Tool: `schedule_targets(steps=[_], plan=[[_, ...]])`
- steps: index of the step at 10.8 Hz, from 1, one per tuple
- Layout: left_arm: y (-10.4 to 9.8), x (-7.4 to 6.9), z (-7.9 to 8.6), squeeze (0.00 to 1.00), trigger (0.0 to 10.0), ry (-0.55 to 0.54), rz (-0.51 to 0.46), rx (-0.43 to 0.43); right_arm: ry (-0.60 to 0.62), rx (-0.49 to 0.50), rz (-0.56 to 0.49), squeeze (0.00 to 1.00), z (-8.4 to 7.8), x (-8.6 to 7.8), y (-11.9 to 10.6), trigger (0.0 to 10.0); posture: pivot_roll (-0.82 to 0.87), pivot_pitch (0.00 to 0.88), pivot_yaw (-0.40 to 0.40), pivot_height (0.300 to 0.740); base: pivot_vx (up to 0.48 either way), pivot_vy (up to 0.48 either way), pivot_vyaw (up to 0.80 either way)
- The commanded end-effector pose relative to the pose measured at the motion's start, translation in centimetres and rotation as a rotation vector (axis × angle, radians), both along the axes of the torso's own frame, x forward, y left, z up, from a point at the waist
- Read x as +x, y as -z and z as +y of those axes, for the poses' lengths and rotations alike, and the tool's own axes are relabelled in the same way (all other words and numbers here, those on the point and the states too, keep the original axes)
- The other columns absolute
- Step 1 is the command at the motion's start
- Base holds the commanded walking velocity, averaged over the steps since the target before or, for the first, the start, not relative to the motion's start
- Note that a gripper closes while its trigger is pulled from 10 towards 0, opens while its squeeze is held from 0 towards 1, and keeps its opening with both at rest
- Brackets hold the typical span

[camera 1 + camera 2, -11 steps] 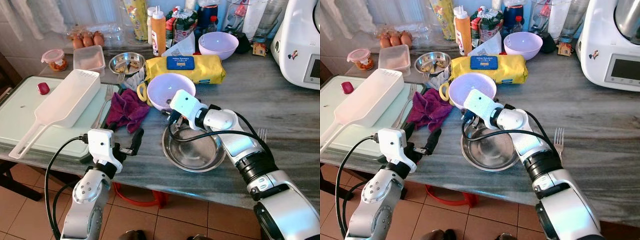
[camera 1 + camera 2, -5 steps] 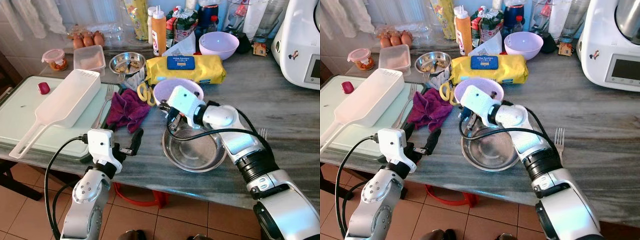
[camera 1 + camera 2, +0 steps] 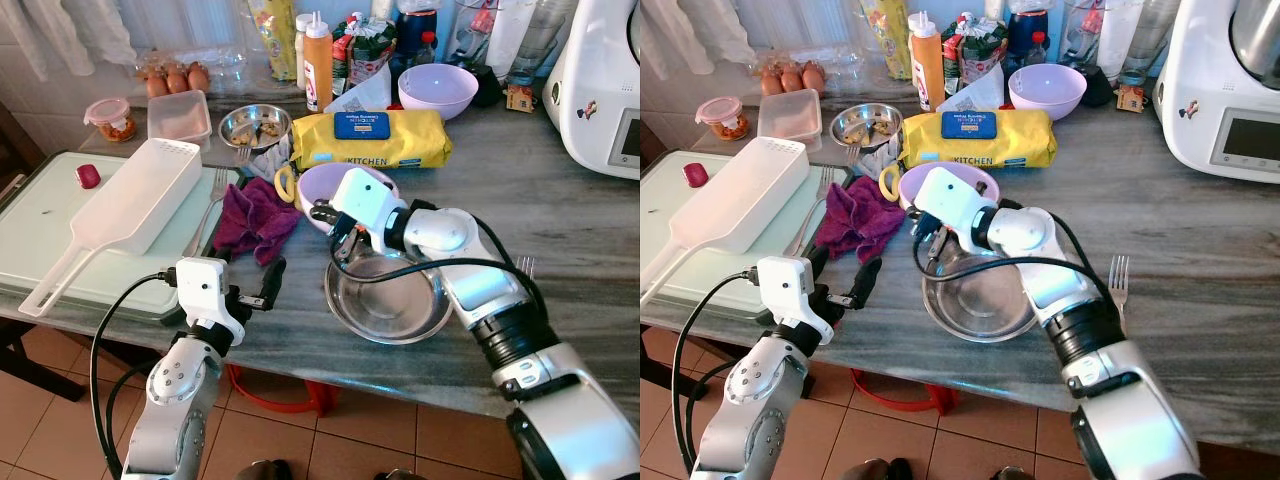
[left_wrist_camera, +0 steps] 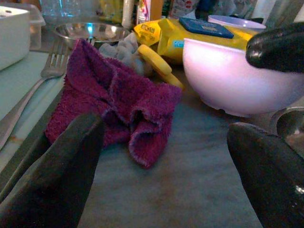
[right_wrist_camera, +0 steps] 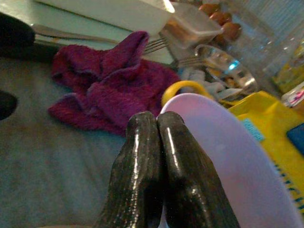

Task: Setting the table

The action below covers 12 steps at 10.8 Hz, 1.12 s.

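Observation:
A lilac plastic bowl stands on the grey marble counter, just behind a shallow steel bowl. My right gripper is shut on the lilac bowl's near rim, its fingers pressed together against the rim. My left gripper hovers open at the counter's front edge, apart from a crumpled purple cloth, with nothing between its fingers. A fork lies to the right of the steel bowl.
Behind stand a yellow wipes pack, a second lilac bowl, a small steel bowl, bottles and a white appliance. On the left, a white handled container rests on a pale green board, with a fork beside it.
The right gripper closed on the lilac bowl's rim, tilted it up, and has drawn it slightly left. The left arm has not moved.

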<state>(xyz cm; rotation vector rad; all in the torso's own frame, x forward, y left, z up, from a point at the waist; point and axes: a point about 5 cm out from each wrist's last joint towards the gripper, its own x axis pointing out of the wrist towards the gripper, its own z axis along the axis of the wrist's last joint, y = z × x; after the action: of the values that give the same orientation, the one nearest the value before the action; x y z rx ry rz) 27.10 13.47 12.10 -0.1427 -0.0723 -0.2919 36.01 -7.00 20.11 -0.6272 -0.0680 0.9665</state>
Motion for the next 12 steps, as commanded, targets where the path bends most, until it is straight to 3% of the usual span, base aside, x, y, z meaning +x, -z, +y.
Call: schedule_targets(steps=[1,3,4,5,6,10,12], plan=[[0.3,0.0,0.4,0.00,10.0,-0.014,0.021,0.012,-0.020,0.009,0.006,0.00,0.4,-0.3,0.0,8.3,-0.03,0.132,0.070,0.740,0.000,0.000,0.00],[0.6,0.0,0.5,0.00,10.0,-0.023,0.033,0.017,-0.037,0.029,0.039,0.00,0.8,-0.9,0.7,10.0,-0.03,0.132,0.070,0.740,0.000,0.000,0.00],[0.7,0.0,0.5,0.00,10.0,-0.023,0.037,0.016,-0.039,0.037,0.057,0.00,1.0,-1.1,1.1,10.0,-0.03,0.133,0.070,0.740,0.000,0.000,0.00],[0.7,0.1,0.5,0.00,10.0,-0.023,0.037,0.017,-0.042,0.041,0.058,0.24,1.1,-1.2,1.3,10.0,-0.03,0.131,0.071,0.740,0.000,0.000,0.00],[0.6,0.1,0.5,0.00,10.0,-0.023,0.035,0.015,-0.037,0.059,0.061,1.00,1.2,-1.3,1.3,10.0,-0.03,0.131,0.070,0.740,0.000,0.000,0.00],[0.5,-0.2,0.4,0.00,10.0,0.036,0.026,-0.015,0.007,0.133,0.014,1.00,1.2,-1.2,0.1,10.0,-0.03,0.127,0.072,0.740,0.000,0.000,0.00],[0.1,-0.6,0.2,0.00,10.0,0.123,0.006,-0.056,0.042,0.218,-0.017,1.00,0.9,-1.2,-1.0,10.0,-0.03,0.122,0.070,0.740,0.000,0.000,0.00]])
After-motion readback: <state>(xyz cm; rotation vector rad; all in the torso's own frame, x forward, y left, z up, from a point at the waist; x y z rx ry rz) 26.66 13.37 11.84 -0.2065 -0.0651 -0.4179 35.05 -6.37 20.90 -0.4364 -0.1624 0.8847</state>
